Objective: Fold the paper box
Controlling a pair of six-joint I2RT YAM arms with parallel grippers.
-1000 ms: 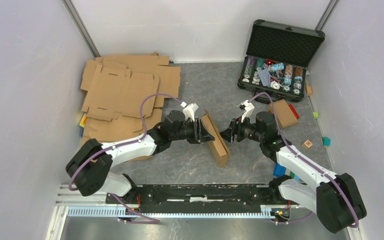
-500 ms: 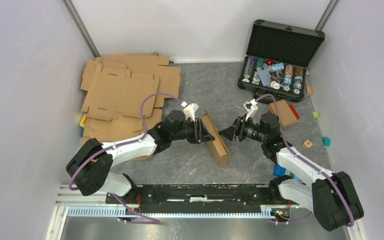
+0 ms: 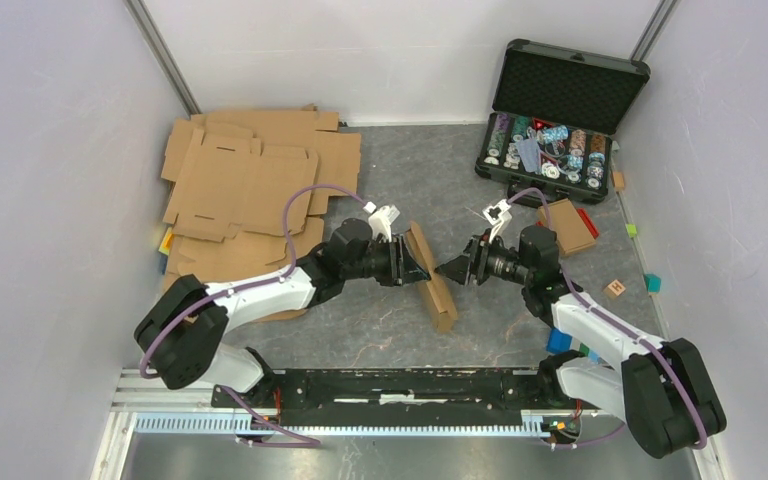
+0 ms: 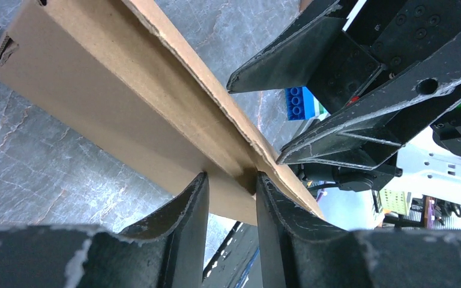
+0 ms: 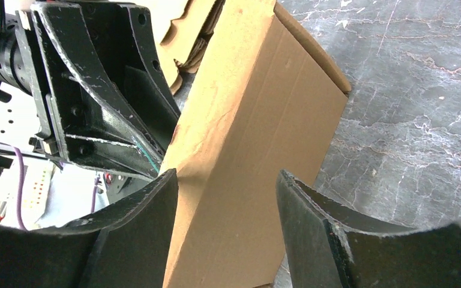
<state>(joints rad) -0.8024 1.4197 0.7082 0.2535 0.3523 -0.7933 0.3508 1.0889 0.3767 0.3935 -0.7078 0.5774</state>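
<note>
The paper box is a shallow folded brown cardboard box standing on its long edge in the middle of the table, running diagonally between the two arms. My left gripper is at its left side, and in the left wrist view the fingers are shut on a folded wall of the box. My right gripper faces the box from the right with its tips just short of it. In the right wrist view it is open, and the box's broad face fills the gap ahead.
Flat cardboard blanks are piled at the back left. An open black case of poker chips stands at the back right, with a small brown cardboard piece in front of it. Small coloured blocks lie along the right wall.
My right gripper has moved a little to the left, closer to the box. The left jaws have narrowed slightly on the cardboard wall. The box has barely shifted.
</note>
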